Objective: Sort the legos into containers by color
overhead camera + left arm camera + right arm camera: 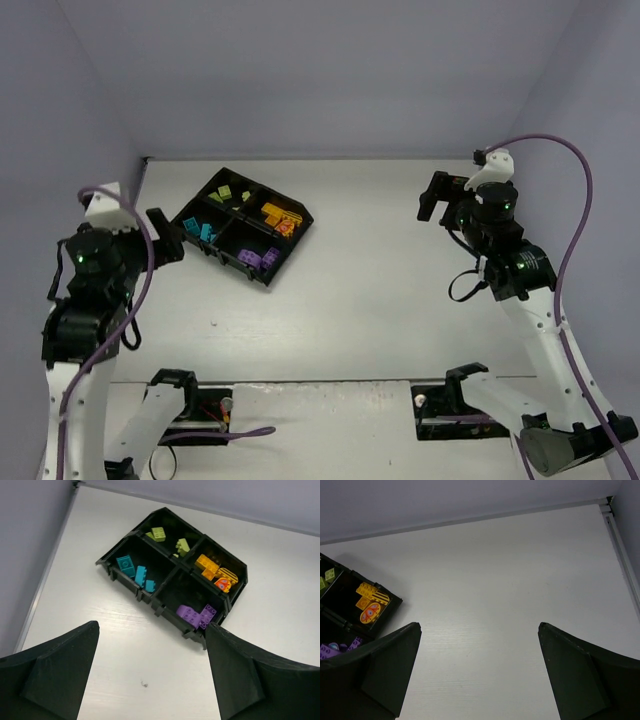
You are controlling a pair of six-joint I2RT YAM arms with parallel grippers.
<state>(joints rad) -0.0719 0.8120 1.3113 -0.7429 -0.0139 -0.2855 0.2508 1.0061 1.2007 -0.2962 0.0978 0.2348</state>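
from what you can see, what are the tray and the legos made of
The tray: likely thin moulded plastic, matte black, going by its ribbed low walls. The legos: hard plastic, slightly glossy, judging by their uniform bright colours and moulded studs.

one black tray (122,581), four compartments (185,592) in it, three teal bricks (125,565).

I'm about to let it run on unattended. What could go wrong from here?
The open left gripper hangs well clear of the tray, but a careless low swing could knock it. The purple bricks are heaped against the tray's near wall, so a bump might spill them.
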